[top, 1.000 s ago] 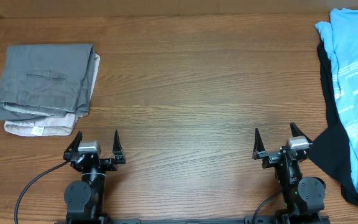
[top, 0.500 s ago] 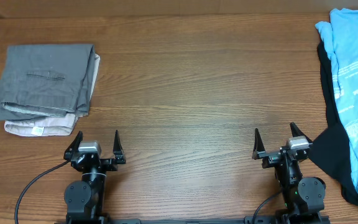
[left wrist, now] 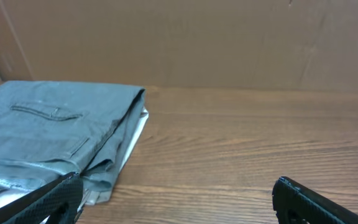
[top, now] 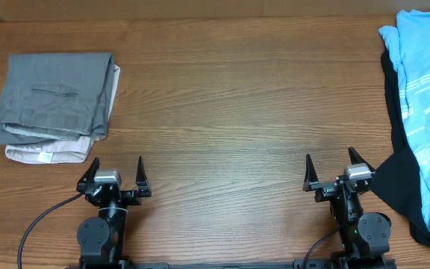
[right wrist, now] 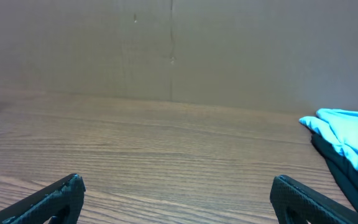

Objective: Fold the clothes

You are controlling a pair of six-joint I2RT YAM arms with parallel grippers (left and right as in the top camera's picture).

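Pose, left: we see the left arm tucked low at the near edge of the bench (top: 222, 97), wrist aimed across the wood toward the far side; a black cable (top: 39, 224) curves off from its base
Pose, right: the right arm sits in the same crouched stance at the near edge, just beside a black garment (top: 398, 190)
Bench surface: brown wood grain, flat, with a plain brown wall behind it in both wrist views
Left pile: folded grey trousers (top: 54, 93), a neat rectangle with a welt pocket showing, lying on a pale folded cloth (top: 51, 153) whose edge peeks out below
Task's thing: the T-shirt (top: 424, 112), light blue, soft and rumpled, with small white print, lies unfolded at the right edge of the bench, draped over the black garment; part runs out of view
Grip, left: the left tool (top: 116, 173) has its pointed black fingers spread wide; released, touching nothing
Grip, right: the right tool (top: 330, 166) likewise gapes wide; we see nothing between its fingers, and the T-shirt lies apart from it
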